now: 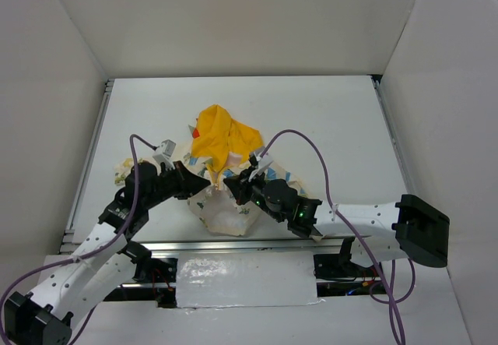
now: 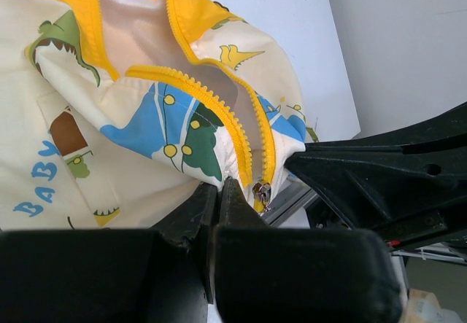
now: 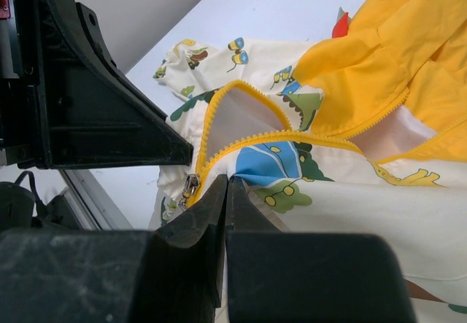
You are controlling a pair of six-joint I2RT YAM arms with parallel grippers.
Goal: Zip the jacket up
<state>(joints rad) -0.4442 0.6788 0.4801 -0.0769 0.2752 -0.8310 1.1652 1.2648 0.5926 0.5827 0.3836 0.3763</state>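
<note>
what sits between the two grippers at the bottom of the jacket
The metal zipper slider, at the foot of the jacket's open yellow teeth; both wrist views show it.

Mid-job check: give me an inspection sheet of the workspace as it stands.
Surface: white table.
Job's things: jacket bunched at centre, yellow hood on the far side; zipper open, slider at its bottom end.
Clutter: nothing seen.
Grippers: left pincer and right pincer both shut on the jacket, close beside the slider.
Cables: a purple cable arches above each arm.
Surroundings: plain white walls on three sides.
</note>
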